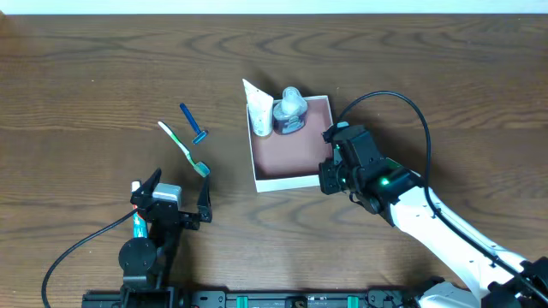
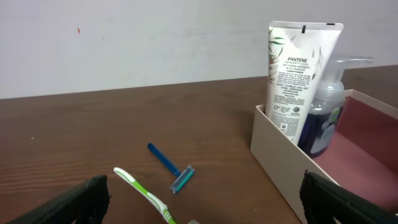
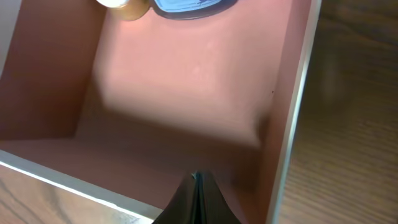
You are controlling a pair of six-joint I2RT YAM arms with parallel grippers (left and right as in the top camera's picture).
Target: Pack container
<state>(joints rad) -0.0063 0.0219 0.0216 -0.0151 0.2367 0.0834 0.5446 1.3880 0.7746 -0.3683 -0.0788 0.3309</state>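
While the container [image 1: 295, 152] sits mid-table, tube [image 1: 260, 115] and pump bottle [image 1: 291, 111] standing in its 11 o'clock corner, the right gripper [image 1: 328, 175] hovers at its 5 o'clock corner, fingers pressed together on nothing. The left gripper [image 1: 180, 183], spread wide, is nearer the loose toothbrush [image 1: 183, 145] and razor [image 1: 193, 125], both toward 12 o'clock. The toothbrush runs 11 to 5, and the box lies toward that claw's 2 o'clock.

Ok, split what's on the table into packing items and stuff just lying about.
For the job: container; tube and pump bottle, already inside it; razor, toothbrush and toothpaste, out on the table, not yet packed.
Lying about: no other loose item that I can see, only cables.
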